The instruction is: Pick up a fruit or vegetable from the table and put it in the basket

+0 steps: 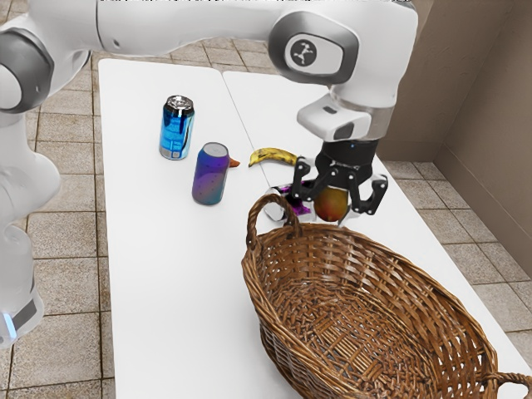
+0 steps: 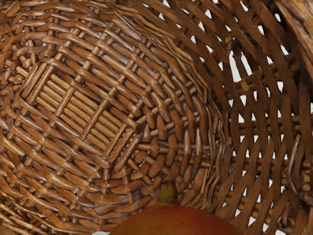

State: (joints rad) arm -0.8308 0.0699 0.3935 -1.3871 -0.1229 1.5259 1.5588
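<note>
Jaws are spread approx. to the width of a round red-green fruit [image 1: 331,206] & have hold of it, one finger on each side. The fruit hangs under the white arm [image 1: 378,62], by the far rim of the wicker basket [image 1: 378,241] in the ext. view; exact ht. above it I can't tell. Wrist view: fruit's reddish top w/ a short greenish stem [image 2: 168,192], & the basket's woven floor & side wall beyond it.

Rest of the worktop [image 1: 170,291]: a blue can [image 1: 176,129] w/ a silver lid, upright; a purple-teal can [image 1: 211,176] near it, also upright; an orange tip [image 1: 233,164] poking out just beside the 2nd can; a banana [image 1: 273,155] btwn that & the jaws in the ext. view. A purple/silver item [image 1: 301,208] is partly hidden behind the basket's handle [image 1: 253,220]. Tiled floor [image 1: 62,278] all round.
</note>
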